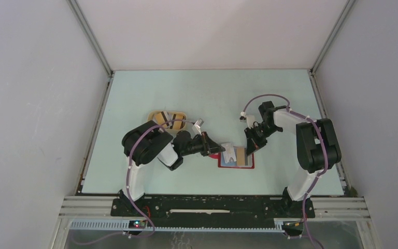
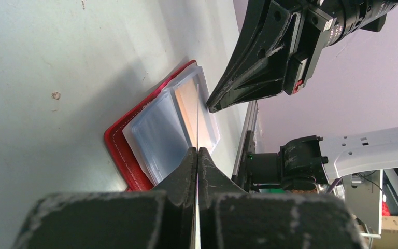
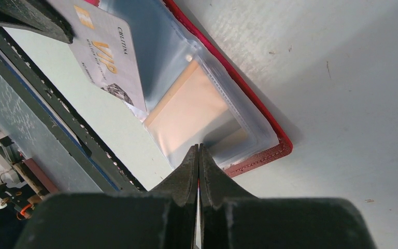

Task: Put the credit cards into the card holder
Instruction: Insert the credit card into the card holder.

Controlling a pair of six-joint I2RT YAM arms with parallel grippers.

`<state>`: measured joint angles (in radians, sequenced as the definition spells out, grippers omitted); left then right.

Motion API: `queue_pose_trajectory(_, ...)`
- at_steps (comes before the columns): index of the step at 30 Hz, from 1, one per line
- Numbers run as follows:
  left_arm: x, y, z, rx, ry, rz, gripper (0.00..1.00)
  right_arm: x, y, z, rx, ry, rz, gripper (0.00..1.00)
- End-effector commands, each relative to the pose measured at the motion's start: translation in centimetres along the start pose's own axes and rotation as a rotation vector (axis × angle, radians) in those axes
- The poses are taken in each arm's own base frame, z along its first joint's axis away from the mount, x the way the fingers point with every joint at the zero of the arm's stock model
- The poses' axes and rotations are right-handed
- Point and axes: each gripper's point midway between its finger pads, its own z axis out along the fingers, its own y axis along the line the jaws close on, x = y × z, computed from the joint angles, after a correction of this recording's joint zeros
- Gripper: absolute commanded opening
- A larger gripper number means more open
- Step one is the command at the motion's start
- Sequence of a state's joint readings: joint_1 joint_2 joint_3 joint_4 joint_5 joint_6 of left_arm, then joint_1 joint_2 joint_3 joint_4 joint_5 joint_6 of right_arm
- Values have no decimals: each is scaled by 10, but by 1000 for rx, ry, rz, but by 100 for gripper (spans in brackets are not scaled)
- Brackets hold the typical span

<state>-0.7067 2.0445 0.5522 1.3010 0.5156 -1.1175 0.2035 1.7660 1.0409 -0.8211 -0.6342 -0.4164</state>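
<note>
The red card holder lies open on the table between the arms, its clear pockets up. My left gripper is shut on a white card and holds it tilted at the holder's left pocket. In the left wrist view the card shows edge-on above the holder. In the right wrist view this card reads "VIP" and its corner lies over a clear pocket. An orange-tan card sits inside a pocket. My right gripper is shut, its tips at the pocket's edge; I cannot tell whether it pinches the sleeve.
A tan oval dish with more cards stands behind the left arm. The black front rail runs well clear of the holder's near side. The right gripper's fingers hang just beyond the holder in the left wrist view.
</note>
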Motion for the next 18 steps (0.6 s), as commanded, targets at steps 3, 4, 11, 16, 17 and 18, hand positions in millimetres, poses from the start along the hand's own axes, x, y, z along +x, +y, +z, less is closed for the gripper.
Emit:
queue_pose_trajectory(3, -6, -13, 9, 51, -16, 37, 0, -10, 1, -4, 10, -14, -9, 3)
queue_pose_trajectory(4, -6, -12, 9, 48, -15, 35, 0, -9, 1, -3, 10, -12, -9, 3)
queue_pose_trajectory(11, -3, -5, 14, 31, -5, 26, 0, -9, 0, -4, 12, -14, -7, 3)
queue_pose_trajectory(16, 0, -1, 16, 19, 6, 22, 0, -9, 0, -4, 13, -13, -7, 3)
queue_pose_trajectory(17, 1, 0, 16, 14, 9, 21, 0, -9, 0, -4, 12, -13, -5, 3)
queue_pose_trajectory(18, 3, 2, 16, 9, 15, 22, 0, -9, 0, -4, 13, -13, -5, 3)
